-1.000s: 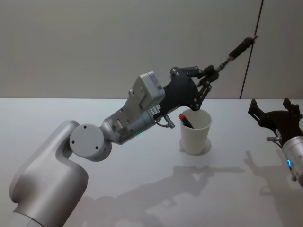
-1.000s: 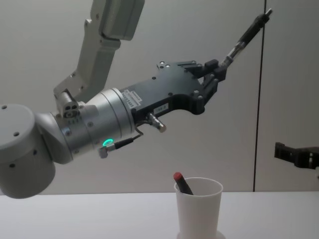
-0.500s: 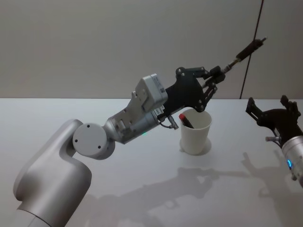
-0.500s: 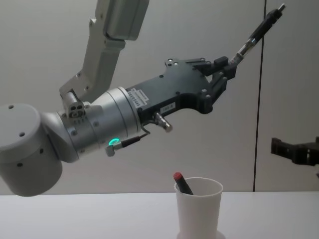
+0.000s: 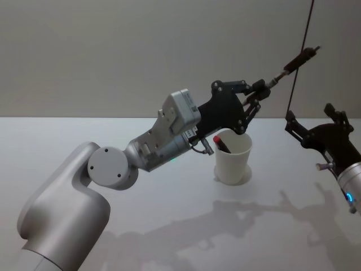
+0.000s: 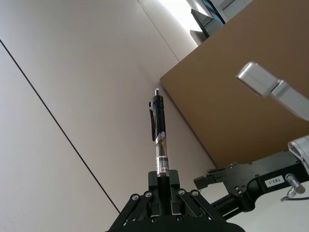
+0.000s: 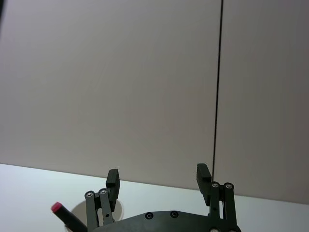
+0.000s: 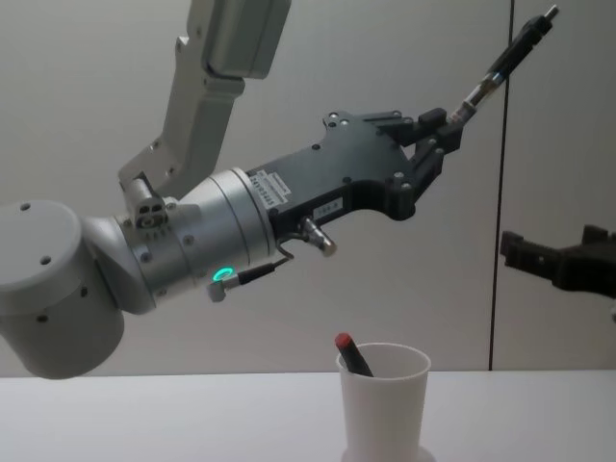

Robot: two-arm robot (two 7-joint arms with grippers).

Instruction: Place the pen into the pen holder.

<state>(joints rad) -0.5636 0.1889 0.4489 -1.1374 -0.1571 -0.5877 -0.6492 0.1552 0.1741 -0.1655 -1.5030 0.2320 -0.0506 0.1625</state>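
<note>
A black and clear pen (image 5: 294,60) (image 8: 504,60) (image 6: 160,137) sticks up and to the right from my left gripper (image 5: 260,88) (image 8: 443,125) (image 6: 163,181), which is shut on its lower end, high above the table. The pen holder, a white paper cup (image 5: 232,159) (image 8: 383,409), stands below and slightly nearer than the left gripper. A dark pen with a red cap (image 5: 219,141) (image 8: 352,355) (image 7: 62,212) leans inside it. To the right of the cup, my right gripper (image 5: 310,114) (image 8: 553,243) (image 7: 158,175) hovers open with nothing in it.
The white table (image 5: 169,226) spreads around the cup. A pale wall with a dark vertical seam (image 5: 298,62) stands behind. A brown panel (image 6: 241,96) rises in the left wrist view.
My left gripper has carried the pen a little up and to the right. My right gripper has risen and shifted left toward the cup.
</note>
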